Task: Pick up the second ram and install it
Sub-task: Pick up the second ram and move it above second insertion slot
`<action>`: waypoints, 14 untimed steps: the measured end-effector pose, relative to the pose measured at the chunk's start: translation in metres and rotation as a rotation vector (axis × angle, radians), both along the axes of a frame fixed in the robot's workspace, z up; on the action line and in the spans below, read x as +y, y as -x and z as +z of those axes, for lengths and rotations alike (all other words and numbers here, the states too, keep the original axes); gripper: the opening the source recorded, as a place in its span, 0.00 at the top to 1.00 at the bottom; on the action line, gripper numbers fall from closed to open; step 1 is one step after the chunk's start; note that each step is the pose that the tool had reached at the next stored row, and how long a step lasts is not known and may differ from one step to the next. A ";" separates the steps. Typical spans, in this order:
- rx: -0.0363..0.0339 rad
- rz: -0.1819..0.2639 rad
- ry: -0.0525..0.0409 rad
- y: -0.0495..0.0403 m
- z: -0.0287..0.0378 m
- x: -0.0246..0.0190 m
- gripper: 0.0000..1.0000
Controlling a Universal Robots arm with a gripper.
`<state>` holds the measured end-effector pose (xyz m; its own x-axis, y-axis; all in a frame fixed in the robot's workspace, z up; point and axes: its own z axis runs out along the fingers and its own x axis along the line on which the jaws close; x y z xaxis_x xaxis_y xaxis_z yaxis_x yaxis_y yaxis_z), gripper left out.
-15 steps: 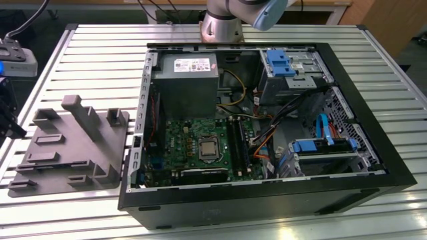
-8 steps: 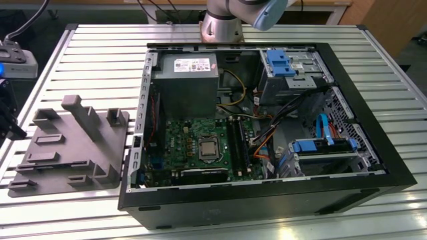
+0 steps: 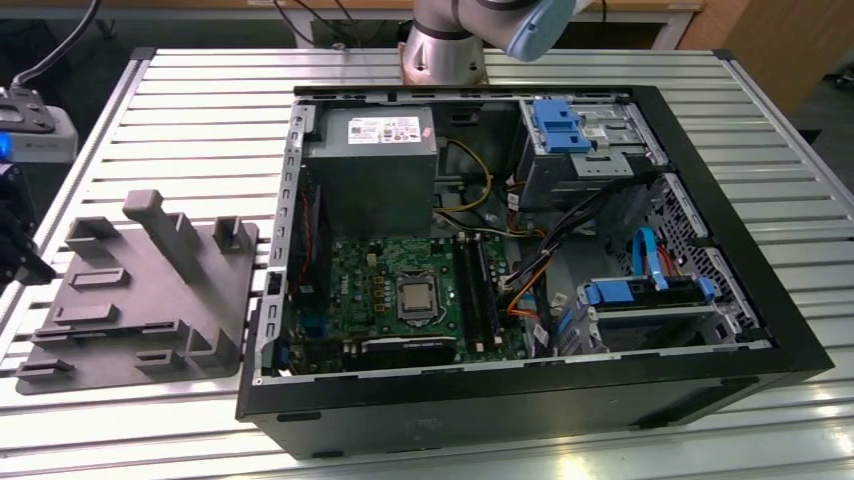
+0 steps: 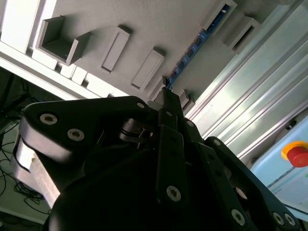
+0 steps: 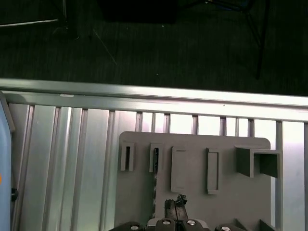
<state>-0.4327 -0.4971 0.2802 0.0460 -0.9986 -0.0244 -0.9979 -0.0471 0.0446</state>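
Note:
The second ram [image 5: 155, 179] is a thin dark stick standing on edge in a slot of the grey moulded tray [image 5: 226, 202]. In the second wrist view the ram [image 4: 195, 45] shows a bluish edge running across the tray [image 4: 144, 24]. My gripper [image 5: 175, 204] hangs above the tray, a little to one side of the ram and apart from it. Its dark fingers [image 4: 166, 103] meet at the tips, shut with nothing between them. In the exterior view the tray [image 3: 134, 290] lies to the left of the open computer case, where the black memory slots [image 3: 477, 285] sit on the motherboard [image 3: 400, 290].
The black case wall [image 3: 534, 400] rises between tray and motherboard. Inside are a power supply [image 3: 374, 160], blue drive brackets [image 3: 561, 125] and loose cables [image 3: 534, 270]. A tall grey post stands on the tray. The slatted metal table [image 5: 72, 159] ends at an edge [image 5: 144, 94].

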 end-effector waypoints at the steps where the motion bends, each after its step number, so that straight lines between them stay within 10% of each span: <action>1: 0.0000 0.000 0.0000 0.0000 -0.0006 -0.0002 0.89; 14: 0.0001 0.000 0.0000 -0.0001 -0.0067 -0.0011 0.89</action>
<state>-0.4326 -0.4982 0.2735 0.0460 -0.9986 -0.0243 -0.9979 -0.0471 0.0447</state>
